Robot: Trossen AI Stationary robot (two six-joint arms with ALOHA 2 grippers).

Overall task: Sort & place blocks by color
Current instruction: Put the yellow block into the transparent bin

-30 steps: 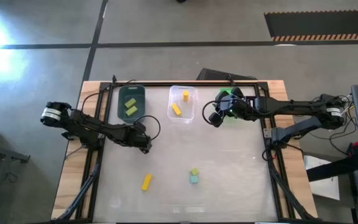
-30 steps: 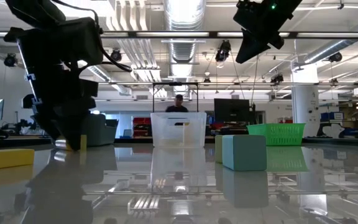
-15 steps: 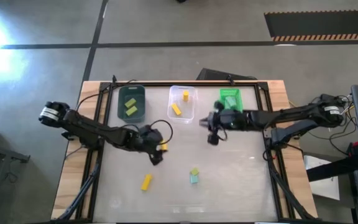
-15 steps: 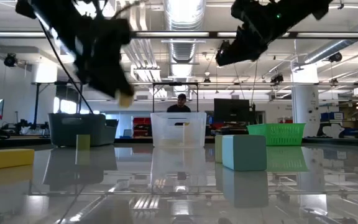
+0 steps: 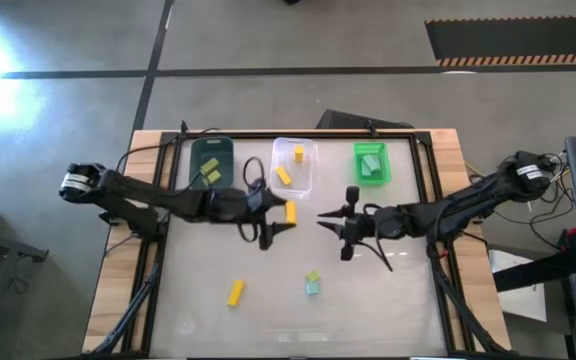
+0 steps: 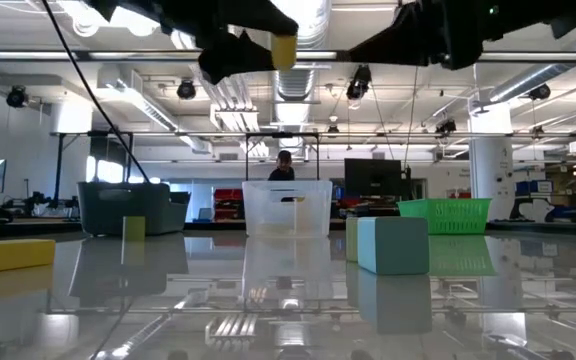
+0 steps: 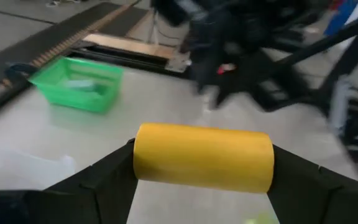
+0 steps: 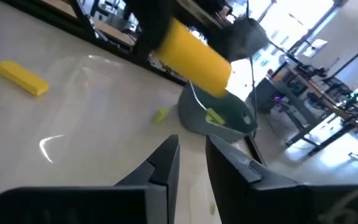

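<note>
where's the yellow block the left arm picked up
In the high view, the yellow block is in the left claw, above the table just in front of the clear bin.
</note>
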